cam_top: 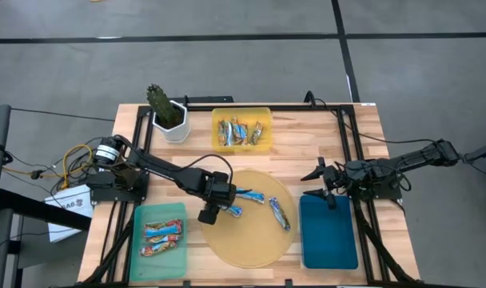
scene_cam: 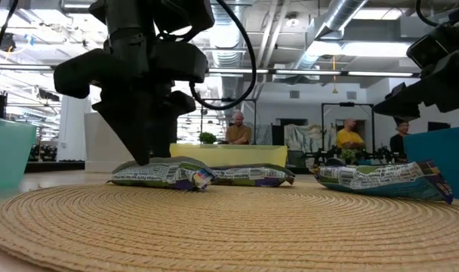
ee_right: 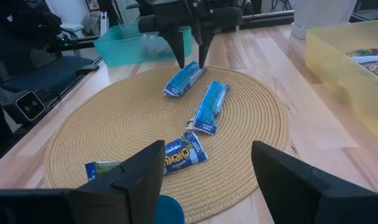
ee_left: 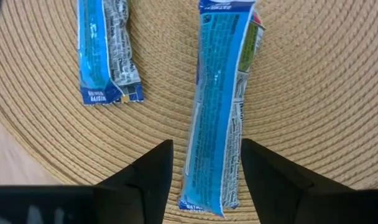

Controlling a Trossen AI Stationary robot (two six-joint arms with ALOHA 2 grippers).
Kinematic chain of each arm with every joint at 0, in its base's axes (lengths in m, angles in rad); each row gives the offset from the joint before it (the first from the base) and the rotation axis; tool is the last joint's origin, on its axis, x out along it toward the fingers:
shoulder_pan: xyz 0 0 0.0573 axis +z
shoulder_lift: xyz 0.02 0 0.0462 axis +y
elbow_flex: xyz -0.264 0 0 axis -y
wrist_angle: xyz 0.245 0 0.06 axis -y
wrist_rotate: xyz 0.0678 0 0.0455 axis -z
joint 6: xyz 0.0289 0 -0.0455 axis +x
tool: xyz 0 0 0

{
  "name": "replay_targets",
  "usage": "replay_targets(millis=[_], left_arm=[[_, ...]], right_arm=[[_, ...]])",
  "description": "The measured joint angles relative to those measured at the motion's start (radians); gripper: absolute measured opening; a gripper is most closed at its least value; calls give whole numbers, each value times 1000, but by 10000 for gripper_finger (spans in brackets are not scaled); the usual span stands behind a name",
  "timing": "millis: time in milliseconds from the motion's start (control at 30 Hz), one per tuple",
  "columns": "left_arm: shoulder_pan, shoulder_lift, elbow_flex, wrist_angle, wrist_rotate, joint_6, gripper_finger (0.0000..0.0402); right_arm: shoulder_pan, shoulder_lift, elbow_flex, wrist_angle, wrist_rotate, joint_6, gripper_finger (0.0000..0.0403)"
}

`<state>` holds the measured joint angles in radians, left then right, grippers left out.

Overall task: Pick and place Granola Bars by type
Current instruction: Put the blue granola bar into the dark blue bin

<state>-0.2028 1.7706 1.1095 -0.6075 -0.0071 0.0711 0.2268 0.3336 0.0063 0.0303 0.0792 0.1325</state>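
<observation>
left gripper (ee_left: 201,168) open astride blue bar (ee_left: 217,112), woven mat (ee_left: 313,93)

Bars on round woven mat (cam_top: 251,240): three blue-white wrapped bars, all lying flat.
Bar nearest left gripper (cam_top: 233,210): blue-white wrapper (ee_left: 217,106), lay lengthwise between the spread fingers (ee_left: 148,174), one end just inside the mat edge.
Second bar (cam_top: 251,196): blue-white (ee_left: 104,53), lay just beside the first, apart from it.
Third bar (cam_top: 280,214): blue with lettering (ee_right: 179,155), lay well apart from the other two, across the mat.
Yellow tray (cam_top: 263,112): held several bars in a loose pile (cam_top: 240,132), blue and brownish-gold wrappers.
Teal tray (cam_top: 177,210): held three bars (cam_top: 163,238) with blue and red/orange wrappers, side by side.
</observation>
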Motion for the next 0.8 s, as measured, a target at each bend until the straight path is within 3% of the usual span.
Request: replay_targets(millis=[367,800], left_arm=[[-15,91,2,76,25,-50,143],[-16,92,2,84,15,-32,56]], right_arm=[[0,-1,0,0,0,0,234],[0,0,0,0,0,0,234]])
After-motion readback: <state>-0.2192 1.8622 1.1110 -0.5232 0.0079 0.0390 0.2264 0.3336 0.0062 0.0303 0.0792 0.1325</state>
